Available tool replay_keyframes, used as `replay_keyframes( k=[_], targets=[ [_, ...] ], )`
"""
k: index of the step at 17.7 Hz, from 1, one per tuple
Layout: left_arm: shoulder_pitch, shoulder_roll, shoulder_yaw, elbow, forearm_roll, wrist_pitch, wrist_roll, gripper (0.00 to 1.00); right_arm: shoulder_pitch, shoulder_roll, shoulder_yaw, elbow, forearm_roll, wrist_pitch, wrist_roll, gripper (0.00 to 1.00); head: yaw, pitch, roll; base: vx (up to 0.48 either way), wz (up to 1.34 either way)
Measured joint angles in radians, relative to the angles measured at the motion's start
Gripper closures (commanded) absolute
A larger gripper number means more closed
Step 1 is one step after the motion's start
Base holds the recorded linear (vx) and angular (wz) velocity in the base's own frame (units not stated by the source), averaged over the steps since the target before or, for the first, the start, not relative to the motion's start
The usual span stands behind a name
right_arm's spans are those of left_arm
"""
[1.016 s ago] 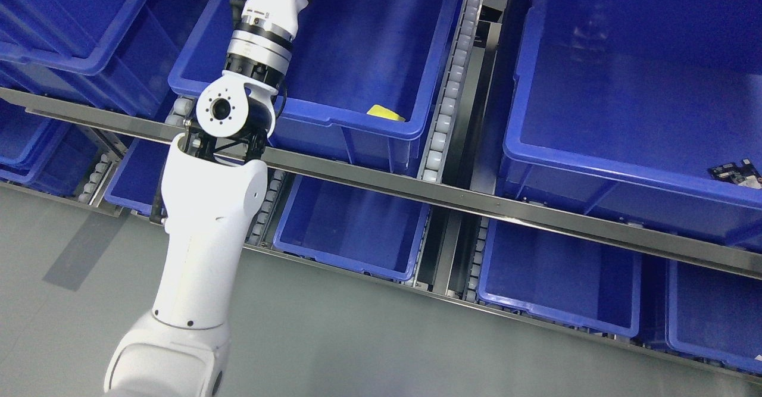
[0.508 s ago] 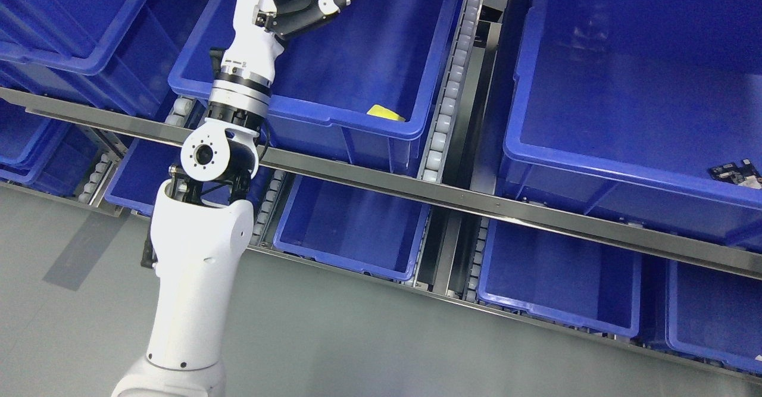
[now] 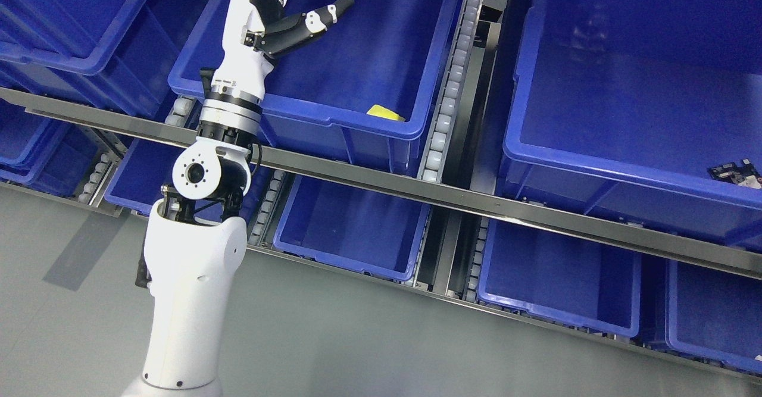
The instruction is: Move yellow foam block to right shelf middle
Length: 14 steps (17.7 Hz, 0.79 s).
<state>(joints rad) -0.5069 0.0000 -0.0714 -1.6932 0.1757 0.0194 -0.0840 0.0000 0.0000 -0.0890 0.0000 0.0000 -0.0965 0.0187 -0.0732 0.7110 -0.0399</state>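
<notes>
Over the left middle bin (image 3: 333, 120), left hand (image 3: 280, 19) sits high at the far left part of the bin, near the picture's top edge. Fingers are spread and loose, holding nothing: one dark finger (image 3: 318, 16) with a white joint points right across the bin's inside, the rest run up and are cut off by the top edge. Left arm (image 3: 190, 278) comes up from the bottom edge left of middle, white forearm nearly upright, round elbow joint crossing in front of the metal shelf rail (image 3: 476, 197), then a ringed silver wrist section leaning slightly right toward the hand. Wrist overlaps the bin's near-left rim. Yellow foam block (image 3: 385, 112) lies inside this same bin at the near right corner, mostly hidden behind the near wall, only a small yellow wedge showing. It is well apart from the hand, to the right and nearer. Roller track (image 3: 446, 105) runs along the bin's right side, between it and the large right bin (image 3: 625, 165) on the same level. Right bin has a small dark printed item (image 3: 735, 172) at its near right edge; what it is cannot be told. More blue bins on the lower level (image 3: 351, 230) below the rail and stacked at the far left. Grey floor (image 3: 357, 343) in the near part. Right arm not visible.
</notes>
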Motion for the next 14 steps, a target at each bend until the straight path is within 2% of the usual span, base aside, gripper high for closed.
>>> replay_keyframes(
  k=[14],
  targets=[
    [0.016,0.0,0.017,-0.021,-0.001,0.022,0.001,0.0,0.0,0.0,0.0,0.0,0.0,0.0,0.0,0.0,0.0,0.0,0.0,-0.001,-0.01]
  ],
)
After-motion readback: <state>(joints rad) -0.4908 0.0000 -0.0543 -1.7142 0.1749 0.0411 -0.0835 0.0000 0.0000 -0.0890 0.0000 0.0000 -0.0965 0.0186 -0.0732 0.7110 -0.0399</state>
